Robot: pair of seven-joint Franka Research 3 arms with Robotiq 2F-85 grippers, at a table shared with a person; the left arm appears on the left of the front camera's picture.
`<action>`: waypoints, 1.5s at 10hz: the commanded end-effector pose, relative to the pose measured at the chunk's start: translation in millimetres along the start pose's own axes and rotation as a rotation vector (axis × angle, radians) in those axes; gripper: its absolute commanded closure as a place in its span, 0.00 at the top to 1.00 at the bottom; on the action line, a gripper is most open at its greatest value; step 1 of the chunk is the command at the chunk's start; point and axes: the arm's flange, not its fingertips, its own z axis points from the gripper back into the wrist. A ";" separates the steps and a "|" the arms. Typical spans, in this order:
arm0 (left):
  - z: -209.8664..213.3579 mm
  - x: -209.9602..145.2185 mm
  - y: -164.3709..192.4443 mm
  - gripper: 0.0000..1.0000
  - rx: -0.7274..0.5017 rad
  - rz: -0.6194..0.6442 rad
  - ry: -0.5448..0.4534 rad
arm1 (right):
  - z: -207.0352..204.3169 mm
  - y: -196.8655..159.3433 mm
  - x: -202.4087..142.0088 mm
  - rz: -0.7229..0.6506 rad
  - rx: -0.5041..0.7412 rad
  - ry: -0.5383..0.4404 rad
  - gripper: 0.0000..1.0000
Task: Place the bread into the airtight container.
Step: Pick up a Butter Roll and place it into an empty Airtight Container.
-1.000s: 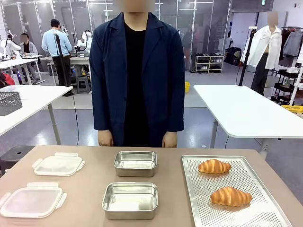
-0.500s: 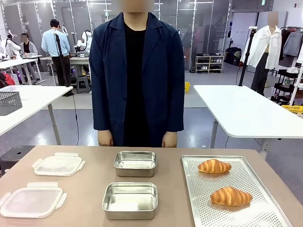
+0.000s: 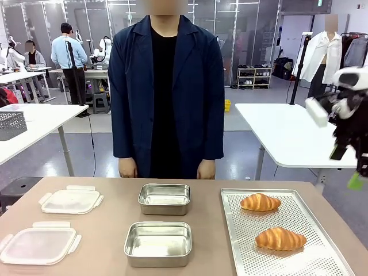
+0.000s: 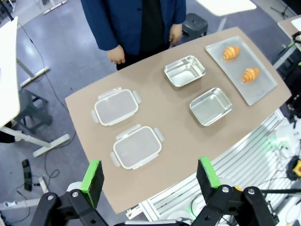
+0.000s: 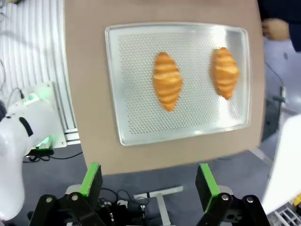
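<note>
Right gripper (image 5: 148, 181): spread, empty, high over tray (image 3: 310, 214).
Left gripper (image 4: 149, 175): spread, empty.
Bread (image 3: 280, 238): two pieces on tray, at table's right edge.
Risk: hard squeeze crushes it, or loose grip drops it short of container (image 3: 157, 260).

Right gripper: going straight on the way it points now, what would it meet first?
Probably the perforated metal baking tray, at or beside the golden croissant nearer the robot. The open right gripper hangs well above, so the exact spot is unclear.

1. A bare strip of tray (image 3: 241, 230) is left between the two croissants (image 3: 280, 238).
2. Bare table (image 3: 106, 230) is left between lids (image 3: 37, 244) and containers (image 3: 158, 242).
3. The far edge is blocked by the person (image 3: 166, 103).
</note>
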 end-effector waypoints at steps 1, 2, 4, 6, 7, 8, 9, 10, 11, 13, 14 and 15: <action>0.1 0.2 -0.8 1.00 0.004 -0.010 0.005 | -30.3 -2.4 1.3 0.049 0.047 -0.027 1.00; 0.1 0.2 -0.8 1.00 0.004 -0.010 0.005 | -44.4 1.0 3.8 0.064 0.036 -0.012 1.00; 0.1 0.2 -0.8 1.00 0.004 -0.010 0.005 | -61.6 6.8 5.0 0.026 0.012 -0.030 1.00; 0.1 0.2 -0.8 1.00 0.004 -0.010 0.005 | -50.8 0.7 8.1 0.037 0.057 -0.003 1.00; 0.1 0.2 -0.8 1.00 0.004 -0.010 0.005 | -50.8 0.7 8.1 0.037 0.057 -0.003 1.00; 0.1 0.2 -0.8 1.00 0.004 -0.010 0.005 | -50.8 0.7 8.1 0.037 0.057 -0.003 1.00; 0.1 0.2 -0.8 1.00 0.004 -0.010 0.005 | -50.8 0.7 8.1 0.037 0.057 -0.003 1.00; 0.1 0.2 -0.8 1.00 0.004 -0.010 0.005 | -53.5 2.7 8.9 0.020 0.042 0.005 1.00; 0.1 0.2 -0.8 1.00 0.004 -0.010 0.005 | -74.1 -8.7 11.1 0.015 0.050 0.014 1.00; 0.1 0.2 -0.8 1.00 0.004 -0.010 0.005 | -113.2 -19.9 12.8 0.020 0.025 0.034 1.00; 0.1 0.2 -0.8 1.00 0.004 -0.010 0.005 | -134.4 -26.0 14.5 0.006 0.016 0.044 1.00; 0.1 0.2 -0.8 1.00 0.004 -0.010 0.005 | -151.7 -30.1 17.7 0.012 0.026 0.057 1.00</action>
